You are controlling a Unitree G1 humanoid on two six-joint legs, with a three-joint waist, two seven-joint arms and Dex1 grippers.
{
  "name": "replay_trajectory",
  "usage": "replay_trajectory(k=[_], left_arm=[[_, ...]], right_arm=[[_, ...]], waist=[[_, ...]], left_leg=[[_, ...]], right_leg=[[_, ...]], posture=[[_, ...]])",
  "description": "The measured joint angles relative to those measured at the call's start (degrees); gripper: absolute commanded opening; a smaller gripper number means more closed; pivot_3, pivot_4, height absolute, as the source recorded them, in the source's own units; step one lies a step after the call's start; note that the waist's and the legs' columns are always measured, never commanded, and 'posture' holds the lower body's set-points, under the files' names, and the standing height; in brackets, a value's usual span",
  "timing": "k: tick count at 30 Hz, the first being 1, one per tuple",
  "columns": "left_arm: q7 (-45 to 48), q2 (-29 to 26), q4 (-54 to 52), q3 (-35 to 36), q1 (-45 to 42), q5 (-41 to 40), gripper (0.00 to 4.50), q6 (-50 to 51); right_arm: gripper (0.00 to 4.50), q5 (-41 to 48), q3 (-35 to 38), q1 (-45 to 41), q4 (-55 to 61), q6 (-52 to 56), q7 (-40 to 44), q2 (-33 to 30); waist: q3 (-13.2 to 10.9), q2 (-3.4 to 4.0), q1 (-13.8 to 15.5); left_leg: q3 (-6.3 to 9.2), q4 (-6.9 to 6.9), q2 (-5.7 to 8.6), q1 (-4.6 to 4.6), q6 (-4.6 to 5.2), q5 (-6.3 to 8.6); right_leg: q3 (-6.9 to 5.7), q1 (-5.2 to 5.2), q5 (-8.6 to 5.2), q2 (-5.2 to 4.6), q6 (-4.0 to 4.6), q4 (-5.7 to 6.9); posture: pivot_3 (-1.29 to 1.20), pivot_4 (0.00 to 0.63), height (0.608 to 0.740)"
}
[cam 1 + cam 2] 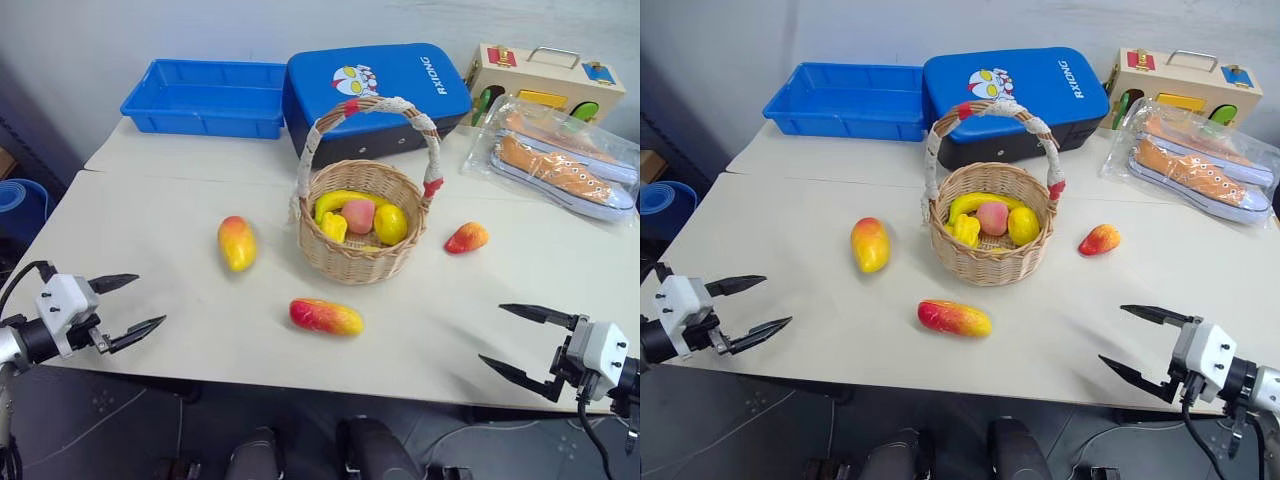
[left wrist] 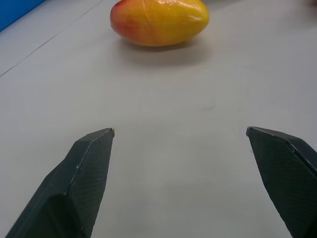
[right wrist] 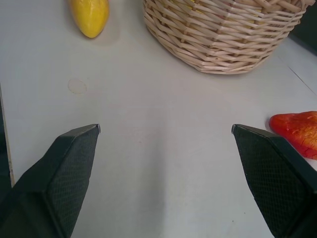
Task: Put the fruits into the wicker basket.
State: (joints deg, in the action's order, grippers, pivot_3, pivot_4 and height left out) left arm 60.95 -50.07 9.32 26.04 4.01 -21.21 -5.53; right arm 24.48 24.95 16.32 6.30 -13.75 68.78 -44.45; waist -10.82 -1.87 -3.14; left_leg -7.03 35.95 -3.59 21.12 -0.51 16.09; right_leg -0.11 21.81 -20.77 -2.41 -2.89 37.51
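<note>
The wicker basket (image 1: 360, 225) is found upright near the middle of the bench (image 1: 150, 230), its arched handle raised; several toy fruits are already held inside it. Three fruits remain outside on the bench surface. One mango-shaped fruit (image 1: 237, 243) is laid just beside the basket on the robot's left. A second elongated fruit (image 1: 326, 316) is laid between the basket and the near edge. The smaller rounder fruit (image 1: 467, 237) is laid on the basket's right, apart from it. All three are judged within easy reach, spread so that each arm has a fruit on its own side.

The left end effector (image 1: 118, 307) is held above the near left corner, spread wide and empty, aimed toward the left mango-shaped fruit. The right end effector (image 1: 528, 342) is held above the near right edge, likewise wide apart and empty. No fruit is yet approached closely.
</note>
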Motion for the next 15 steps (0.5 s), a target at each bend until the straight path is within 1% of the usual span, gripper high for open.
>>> replay_trajectory(k=[4,6,11,15], left_arm=[[0.24,-0.38,0.79,-0.06,-1.81,-0.83,4.50,2.59],[1.68,-0.88,0.39,-0.02,-2.38,-2.86,4.50,5.18],[4.45,-2.53,0.52,-0.07,-3.25,-3.96,4.50,9.04],[5.12,-2.58,0.83,-0.08,-4.10,-4.31,4.50,9.69]], right_arm=[[4.44,0.02,-0.18,0.20,0.04,0.12,0.50,0.00],[4.44,0.02,-0.58,-0.08,0.10,0.23,0.49,0.00],[4.44,0.13,-2.19,-0.57,0.13,0.55,0.39,0.03],[4.44,0.36,-2.12,-1.91,1.40,0.39,-2.21,1.44]], waist=[[0.00,0.00,0.09],[0.00,0.00,0.09],[-0.01,0.01,0.04],[-0.01,0.01,0.00]], left_leg=[[0.02,0.05,0.00,-0.01,0.01,-0.01],[0.03,0.07,0.00,-0.03,0.01,-0.01],[0.08,0.06,0.00,-0.03,0.00,-0.01],[0.09,0.07,0.00,-0.04,0.00,-0.01]], right_leg=[[-0.02,-0.05,0.00,0.00,0.00,0.02],[-0.02,-0.10,0.00,-0.02,0.00,0.02],[-0.08,-0.10,0.00,-0.02,0.00,0.02],[-0.08,-0.10,0.00,-0.02,0.00,0.03]], posture=[[0.00,0.150,0.740],[0.00,0.150,0.740],[0.00,0.150,0.740],[0.00,0.150,0.740]])
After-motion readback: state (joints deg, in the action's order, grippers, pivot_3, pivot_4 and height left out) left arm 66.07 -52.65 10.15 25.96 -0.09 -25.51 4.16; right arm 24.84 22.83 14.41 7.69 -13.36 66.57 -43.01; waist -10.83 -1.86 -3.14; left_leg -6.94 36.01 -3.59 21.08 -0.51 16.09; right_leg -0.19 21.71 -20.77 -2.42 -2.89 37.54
